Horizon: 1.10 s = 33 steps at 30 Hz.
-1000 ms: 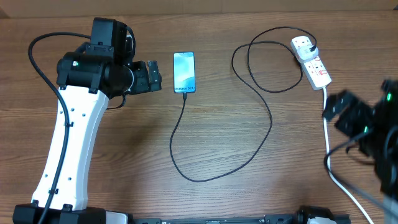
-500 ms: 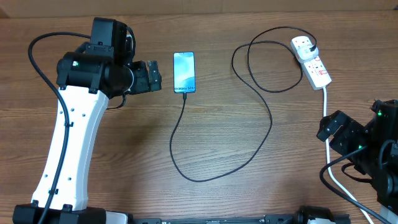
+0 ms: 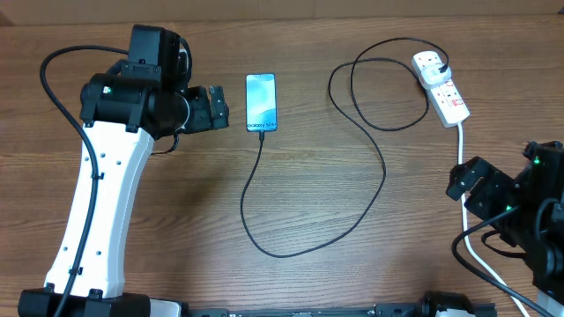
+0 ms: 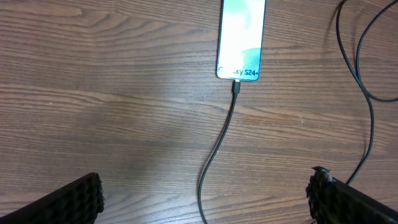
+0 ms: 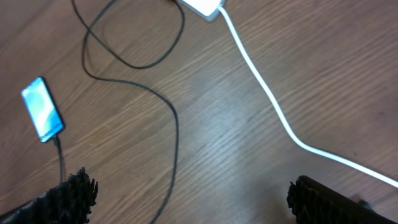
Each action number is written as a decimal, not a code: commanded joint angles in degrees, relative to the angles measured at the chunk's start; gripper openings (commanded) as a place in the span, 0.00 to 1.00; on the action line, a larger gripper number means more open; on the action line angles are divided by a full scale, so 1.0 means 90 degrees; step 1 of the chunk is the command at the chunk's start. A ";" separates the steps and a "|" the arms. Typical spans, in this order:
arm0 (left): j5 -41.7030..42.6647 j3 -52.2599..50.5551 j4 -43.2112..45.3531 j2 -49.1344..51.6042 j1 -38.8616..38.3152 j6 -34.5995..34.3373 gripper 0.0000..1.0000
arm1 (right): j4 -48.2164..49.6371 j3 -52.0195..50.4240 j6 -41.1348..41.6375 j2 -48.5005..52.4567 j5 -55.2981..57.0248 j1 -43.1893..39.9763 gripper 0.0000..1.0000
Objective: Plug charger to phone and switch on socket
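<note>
At lower right, my right gripper point(image 3: 462, 180) hovers over the white plastic power strip's cable, open, empty; left gripper point(image 3: 219, 107) open beside the blue-screened phone point(image 3: 261, 102), thin black charger cable point(image 3: 352, 216) plugged in; likely finished.

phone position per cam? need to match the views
Overhead: phone in the upper part, left of centre, lying straight.
Left wrist: phone at the top edge, right of centre, its upper part cut off.
Right wrist: phone near the left edge, mid-height, small and tilted.
Shared landmark: the charger, its black cable leaving the phone's bottom edge in all three views.
</note>
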 commanded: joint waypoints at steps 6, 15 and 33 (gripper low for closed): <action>0.0002 -0.0005 0.0024 0.0032 -0.0012 -0.0017 0.99 | 0.1299 -0.1615 -0.0022 -0.1037 -0.0153 0.0102 1.00; 0.0002 -0.0005 0.0024 0.0032 -0.0012 -0.0017 1.00 | 0.3553 -0.4133 -0.0527 -0.3065 -0.0216 0.0449 1.00; 0.0002 -0.0002 0.0024 0.0032 -0.0010 -0.0017 0.99 | 0.5877 -0.6764 -0.0843 -0.5962 -0.0211 0.0804 1.00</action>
